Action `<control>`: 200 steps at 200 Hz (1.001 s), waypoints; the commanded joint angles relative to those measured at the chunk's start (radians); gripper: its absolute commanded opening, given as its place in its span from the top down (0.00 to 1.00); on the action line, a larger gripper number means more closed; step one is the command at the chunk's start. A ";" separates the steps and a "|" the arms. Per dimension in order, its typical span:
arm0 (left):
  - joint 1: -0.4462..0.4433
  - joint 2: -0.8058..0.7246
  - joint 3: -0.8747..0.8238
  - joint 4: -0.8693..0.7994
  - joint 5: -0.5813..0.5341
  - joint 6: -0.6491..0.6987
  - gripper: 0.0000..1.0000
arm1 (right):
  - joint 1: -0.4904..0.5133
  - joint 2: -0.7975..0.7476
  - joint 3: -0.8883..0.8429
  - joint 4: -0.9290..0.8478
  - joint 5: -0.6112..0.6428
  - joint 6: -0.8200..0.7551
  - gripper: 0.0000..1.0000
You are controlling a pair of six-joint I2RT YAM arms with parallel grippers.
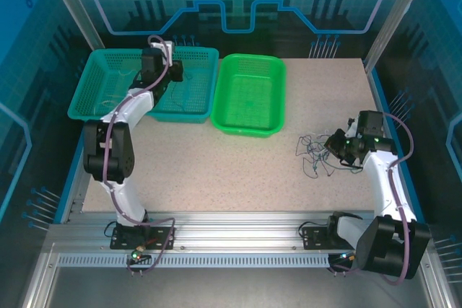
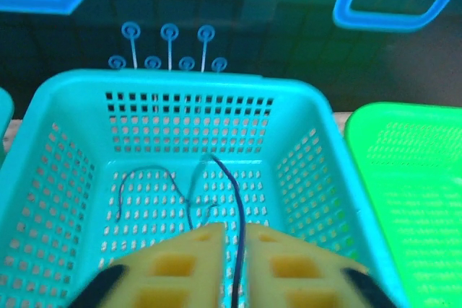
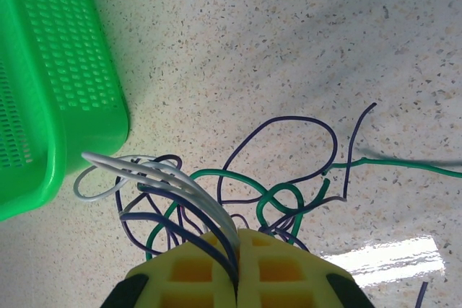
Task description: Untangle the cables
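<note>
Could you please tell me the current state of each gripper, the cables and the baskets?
Left gripper: opening around a dark blue cable, above the teal basket.
Right gripper: shut on several strands of the cable tangle.
Cable tangle: knotted, lying on the table.
Teal basket: upright, a loose dark cable on its floor.
Green basket: upright on the table.

Dark-blue, white and green cables (image 3: pixel 155 171)
</note>
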 commanded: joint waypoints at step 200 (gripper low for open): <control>-0.576 -0.163 -0.146 -0.077 0.781 0.217 0.31 | 0.425 0.055 0.134 0.135 -0.195 -0.224 0.97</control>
